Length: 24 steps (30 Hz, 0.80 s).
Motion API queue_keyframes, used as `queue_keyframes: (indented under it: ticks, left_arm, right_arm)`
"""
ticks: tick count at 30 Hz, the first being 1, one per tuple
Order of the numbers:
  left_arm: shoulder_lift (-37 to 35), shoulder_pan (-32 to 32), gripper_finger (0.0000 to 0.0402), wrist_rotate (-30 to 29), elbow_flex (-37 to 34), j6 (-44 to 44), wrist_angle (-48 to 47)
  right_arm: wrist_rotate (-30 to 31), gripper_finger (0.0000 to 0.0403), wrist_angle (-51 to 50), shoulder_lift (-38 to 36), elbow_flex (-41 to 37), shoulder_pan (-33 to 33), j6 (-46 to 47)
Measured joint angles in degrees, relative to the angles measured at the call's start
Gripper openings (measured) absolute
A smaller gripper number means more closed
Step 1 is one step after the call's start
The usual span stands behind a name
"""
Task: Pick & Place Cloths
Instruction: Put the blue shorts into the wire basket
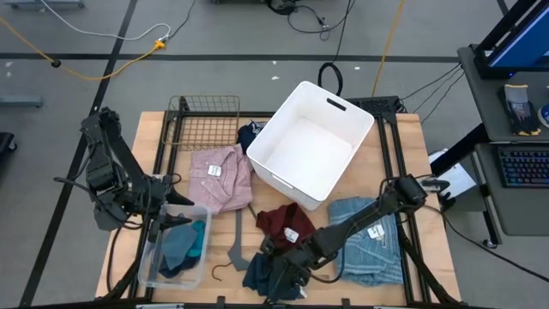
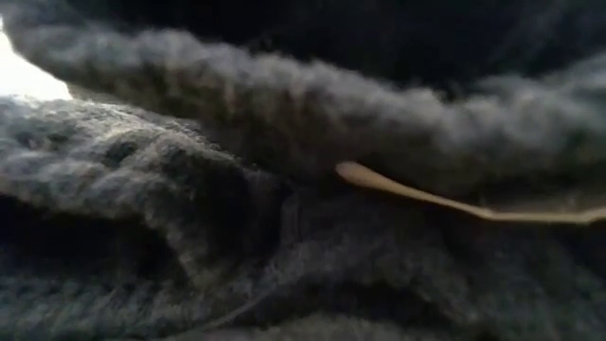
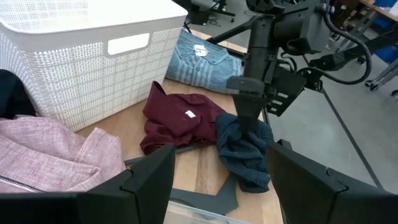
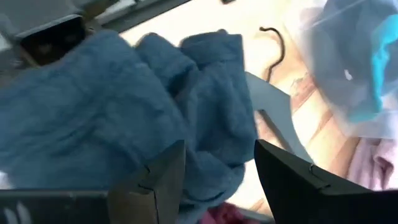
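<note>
**Right gripper above navy cloth, left gripper waiting by clear tub**

Landmark: white bin [image 1: 310, 142], tilted, mid-worktop [image 1: 405, 137].

Right gripper [image 1: 287, 276] well out from bin's near corner, at worktop front edge, still above dark navy cloth [image 1: 268, 273]. Jaws parted, navy fabric bunched beneath them in right wrist view [image 4: 124, 118]; no hold on it yet. Same cloth seen from left wrist view [image 3: 245, 152], right arm coming down onto its top.

Maroon cloth [image 1: 285, 223] just off bin's near corner, white tag showing, touching navy cloth's edge. Light-blue ribbed cloth [image 1: 371, 233] beside bin's near-right side, under right arm, white tag on it. Pink cloth [image 1: 221, 176] against bin's left side, white tag showing. Another dark piece [image 1: 249, 133] tucked at bin's far-left corner, next to wire rack [image 1: 204, 120].

Grey hanger [image 1: 237, 245] flat on worktop between pink cloth and navy cloth.

Left gripper [image 1: 165, 219] well left of bin, over rim of clear tub [image 1: 176, 249]; jaws standing wide, nothing between them. Teal and dark pieces [image 1: 184, 243] inside tub.

Low view filled by dark knit fabric [image 2: 237, 218] right against lens.
</note>
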Motion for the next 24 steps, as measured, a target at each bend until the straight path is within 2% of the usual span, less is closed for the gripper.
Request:
queue_keyframes:
  ticks: [3, 7, 16, 24]
  left_arm:
    - [0.00, -0.01, 0.0255, 0.00, 0.00, -0.02, 0.00]
    - [0.00, 0.00, 0.0255, 0.00, 0.00, 0.02, 0.02]
    - [0.00, 0.00, 0.0255, 0.00, 0.00, -0.02, 0.02]
    - [0.00, 0.01, 0.0255, -0.02, 0.00, -0.87, 0.00]
  right_arm:
    - [-0.47, 0.0187, -1.30, 0.00, 0.00, 1.11, 0.21]
    - [-4.31, 0.0187, -2.16, 0.02, 0.00, 1.79, 0.26]
    - [-2.60, 0.0187, -0.28, 0.02, 0.00, 0.01, 0.11]
    - [-5.98, 0.0187, -0.75, 1.42, 0.00, -0.77, 0.18]
